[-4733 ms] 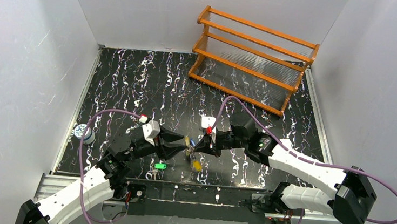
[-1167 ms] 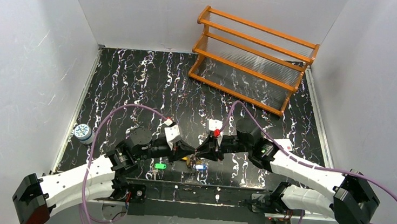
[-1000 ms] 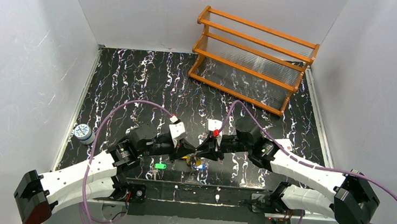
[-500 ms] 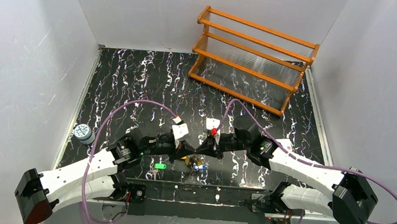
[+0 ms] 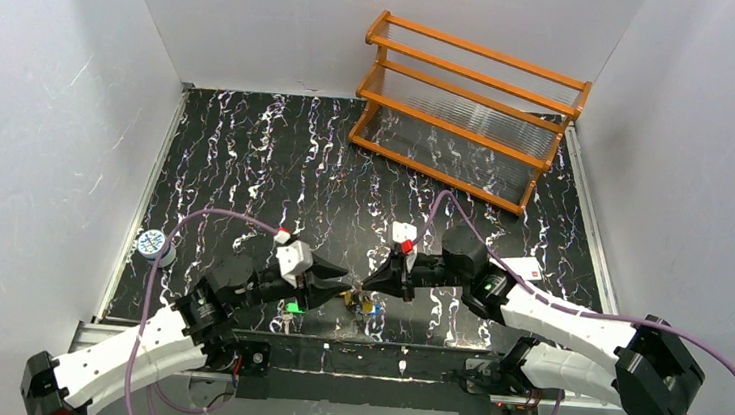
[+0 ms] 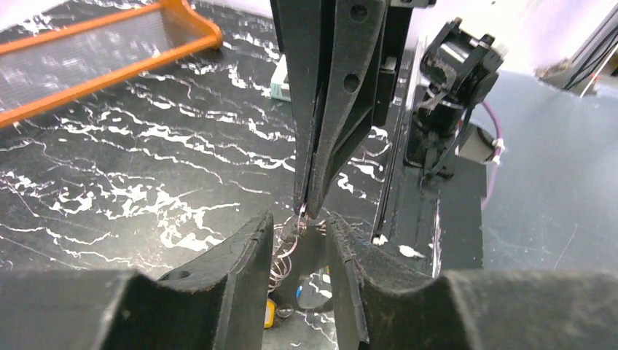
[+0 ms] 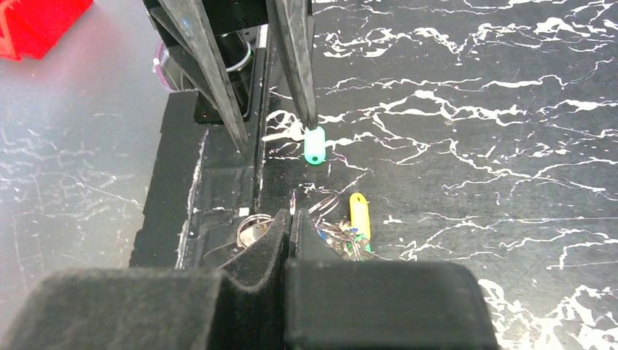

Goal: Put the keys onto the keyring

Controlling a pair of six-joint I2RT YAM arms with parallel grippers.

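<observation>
The right gripper (image 5: 366, 289) is squeezed tight on the keyring (image 6: 286, 246), just above the middle of the bench's (image 5: 247, 157) near edge. The keyring hangs down from the pinch, so I think its long way runs up and down, but it is tiny. The left gripper (image 5: 339, 287) gapes, holding nothing. If it bumps the keyring, the keys (image 7: 358, 216) could slip off.
</observation>
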